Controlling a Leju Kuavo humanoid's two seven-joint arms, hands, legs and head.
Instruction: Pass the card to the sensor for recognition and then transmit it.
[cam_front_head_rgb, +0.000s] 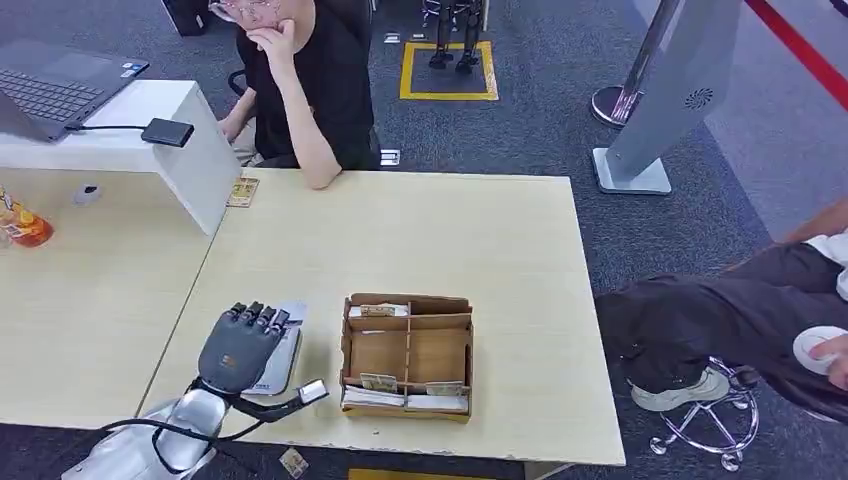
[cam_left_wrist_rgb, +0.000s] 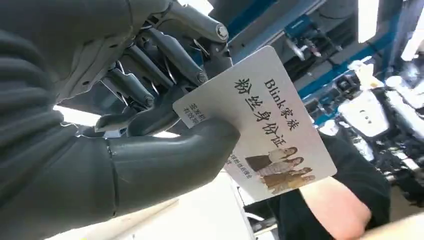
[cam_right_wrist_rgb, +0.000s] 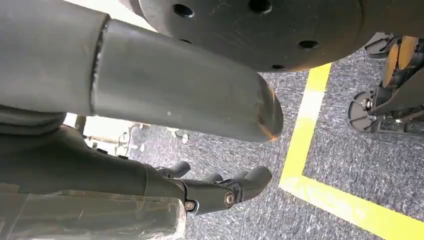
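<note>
While the left hand (cam_front_head_rgb: 240, 345) hovers over the near left part of the surface (cam_front_head_rgb: 450, 240), the head view shows it raised beside a cardboard box (cam_front_head_rgb: 407, 355) with compartments holding cards. A pale card (cam_front_head_rgb: 283, 352) edge shows under the hand. A small black device (cam_front_head_rgb: 167, 132) sits on a raised white shelf (cam_front_head_rgb: 150, 120) far to the left, cabled towards a laptop (cam_front_head_rgb: 50, 90). A person (cam_front_head_rgb: 305, 80) sits behind the surface, an elbow resting on it.

Left wrist view: the card (cam_left_wrist_rgb: 265, 125), printed with characters and a small group photo, is pinched between the thick thumb and the dark fingers (cam_left_wrist_rgb: 165, 55), which close on one corner; most of the card juts free. The person's arm lies beyond it.

Right wrist view: the right hand (cam_right_wrist_rgb: 220, 192) hangs over grey carpet (cam_right_wrist_rgb: 350, 165) with a yellow line (cam_right_wrist_rgb: 310, 150); its fingers are loosely curled and hold nothing.

Progress, as judged: the card is picked up and secured. It has been carried to the sensor; holding it there for recognition and handing it on remain; the flat white sensor is right under the hand.
</note>
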